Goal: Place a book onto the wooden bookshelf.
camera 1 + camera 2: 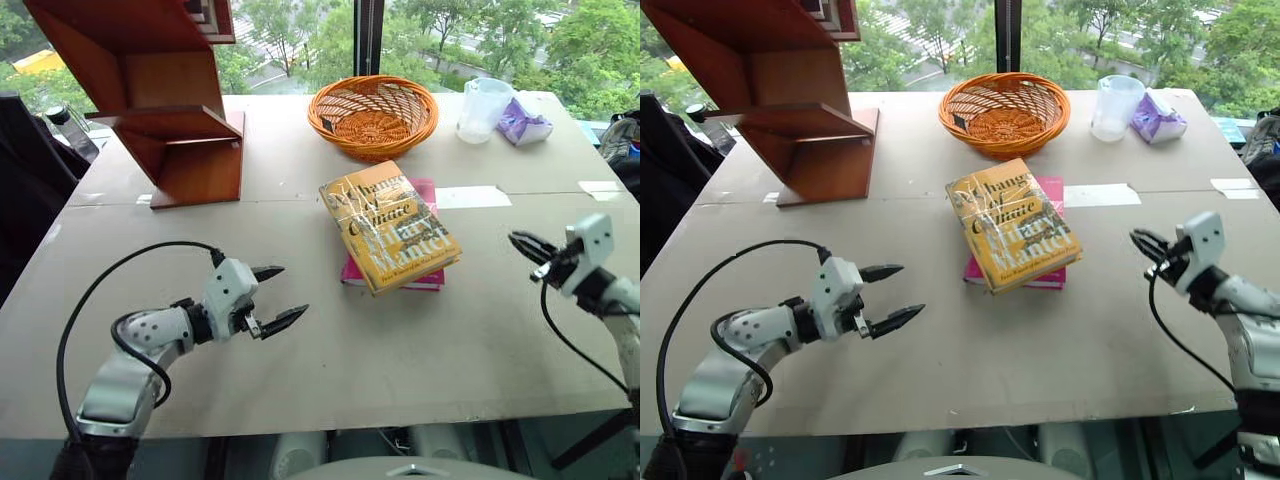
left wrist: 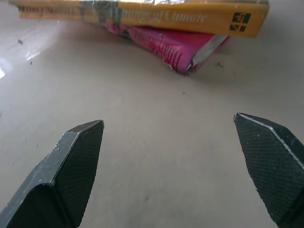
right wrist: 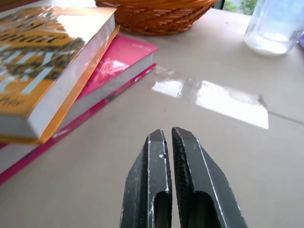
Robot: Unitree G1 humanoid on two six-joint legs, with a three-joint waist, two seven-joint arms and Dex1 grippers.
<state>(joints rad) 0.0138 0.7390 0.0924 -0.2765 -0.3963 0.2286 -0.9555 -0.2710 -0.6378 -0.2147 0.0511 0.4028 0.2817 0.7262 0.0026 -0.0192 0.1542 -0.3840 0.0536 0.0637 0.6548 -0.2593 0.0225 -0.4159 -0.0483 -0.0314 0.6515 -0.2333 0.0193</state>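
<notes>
Window-side table (image 1: 330,370), left to right: bookshelf (image 1: 165,110) at far left, left gripper (image 1: 276,296) spread wide and aimed at the book (image 1: 388,226), which lies mid-table on a pink book (image 1: 428,277); right gripper (image 1: 527,246) pressed together, empty, level, pointing at the stack. Risks: closed right fingers shove the stack; glossy cover slips; pink book gets dragged along.

Table (image 1: 300,350): bookshelf (image 1: 165,110), basket (image 1: 373,115), pink book (image 1: 428,275), cup (image 1: 482,108).
</notes>
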